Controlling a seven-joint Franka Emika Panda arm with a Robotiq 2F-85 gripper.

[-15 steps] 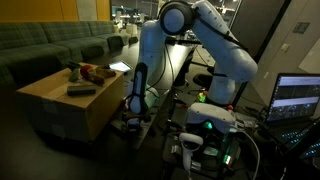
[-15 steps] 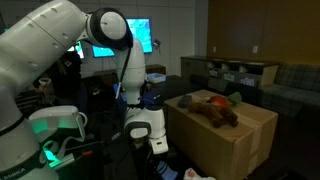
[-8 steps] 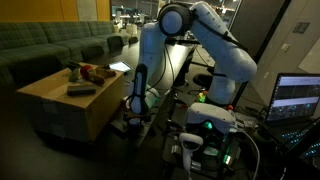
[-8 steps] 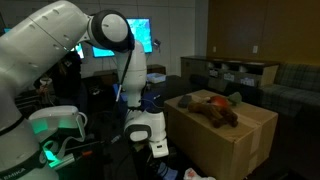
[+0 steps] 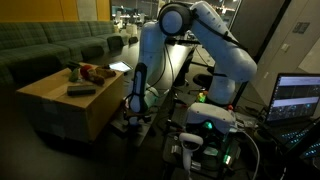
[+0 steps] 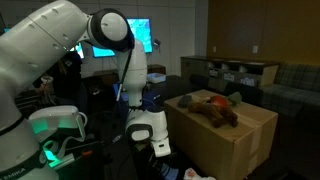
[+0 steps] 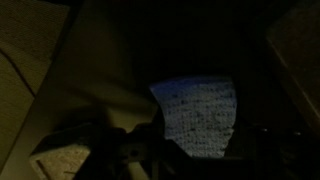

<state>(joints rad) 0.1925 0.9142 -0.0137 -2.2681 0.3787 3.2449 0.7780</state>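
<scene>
Cardboard box (image 5: 62,108) is sitting at nine o'clock of my low-hanging gripper (image 5: 134,121) in an exterior view; I'm not making out its opening or load.

The gripper (image 5: 134,121) hung below the level of the cardboard box's top, just beside the box (image 5: 45,95), off the edge that faced the robot's base. On the box top, in an exterior view, a flat object (image 5: 80,90) lay near the edge closest to the camera. Behind it, toward the far edge, sat a cluster of small items (image 5: 93,72). A sofa (image 5: 45,45) stood behind the box. A laptop (image 5: 298,100) stood well apart, beyond the robot's base.
</scene>
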